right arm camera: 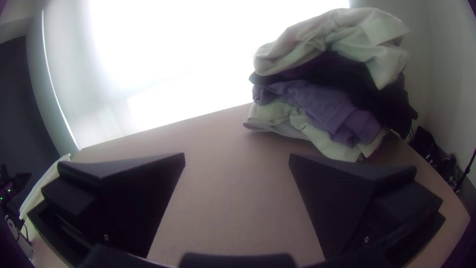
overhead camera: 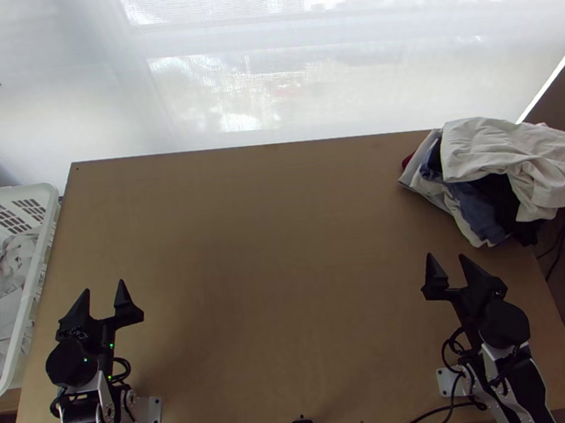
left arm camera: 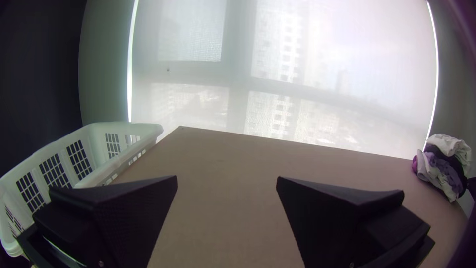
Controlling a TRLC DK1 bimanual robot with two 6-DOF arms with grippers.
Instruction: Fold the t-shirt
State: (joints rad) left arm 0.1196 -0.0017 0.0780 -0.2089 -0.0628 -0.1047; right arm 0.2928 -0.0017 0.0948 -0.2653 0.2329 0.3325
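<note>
A heap of clothes (overhead camera: 511,181) sits crumpled around 2 o'clock on the bench (overhead camera: 286,251), and the t-shirt must be somewhere in it. The white cloth (overhead camera: 500,143) bunched on top may be it, though I cannot tell for sure. Both the left gripper (overhead camera: 104,286), near 9 o'clock, and the right gripper (overhead camera: 446,256), near 3 o'clock, stand with fingers apart and nothing between them.

The likeliest trouble is a greedy first pinch: the white cloth presses on a dark garment (right arm camera: 347,74) and a purple one (right arm camera: 337,106), so closing too deep could drag those along. The heap also reaches past the bench's edge towards 3 o'clock, and a sideways tug there might tip pieces to the floor. Bunched as it is, the cloth hides its hems and sleeves, so a blind grip could start the fold twisted.

The right gripper is the nearer to the heap; the left would have to cross the middle. A white basket (overhead camera: 36,189) with pale cloth inside flanks the bench between 9 and 10 o'clock, its rim a snag for a wide left swing. Cables (overhead camera: 430,417) trail near 5 o'clock.
</note>
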